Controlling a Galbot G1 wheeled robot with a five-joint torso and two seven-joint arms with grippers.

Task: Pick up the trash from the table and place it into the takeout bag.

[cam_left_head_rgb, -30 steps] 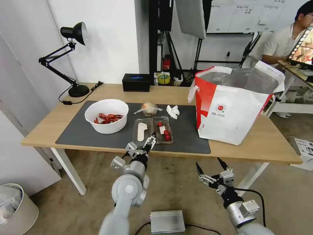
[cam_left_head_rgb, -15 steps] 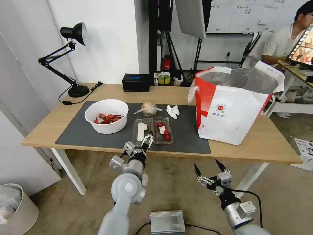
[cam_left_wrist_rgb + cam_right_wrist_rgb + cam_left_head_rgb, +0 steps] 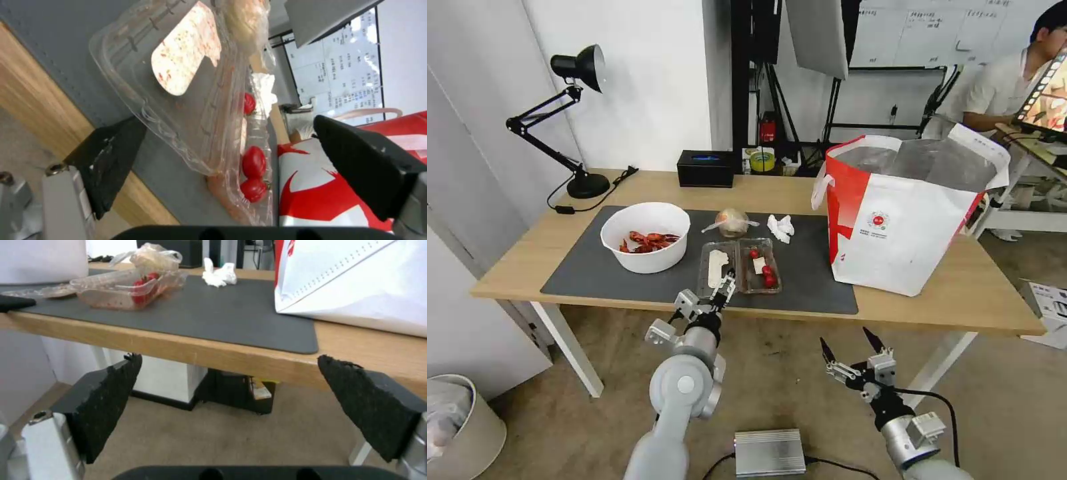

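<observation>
On the table's [image 3: 960, 293] dark mat [image 3: 807, 273] sit a white bowl of red shells [image 3: 645, 237], a clear hinged tray [image 3: 739, 267] holding small tomatoes, a knotted bag [image 3: 732, 222] and a crumpled tissue [image 3: 780, 227]. The takeout bag [image 3: 907, 213] stands open at the right. My left gripper [image 3: 710, 293] is open at the table's front edge. In the left wrist view the left gripper [image 3: 227, 121] has one finger on each side of the tray's [image 3: 191, 100] near edge. My right gripper [image 3: 846, 339] hangs open below the table edge, and the right wrist view shows that gripper [image 3: 229, 357] empty.
A black desk lamp [image 3: 570, 120] and a black box [image 3: 706, 168] stand along the back of the table. A bin [image 3: 457, 427] stands on the floor at the left, and a silver box [image 3: 770, 452] lies on the floor between my arms.
My left gripper has shifted a little left and closer to the tray's near edge. The right gripper has drifted slightly left. The things on the table have not moved.
</observation>
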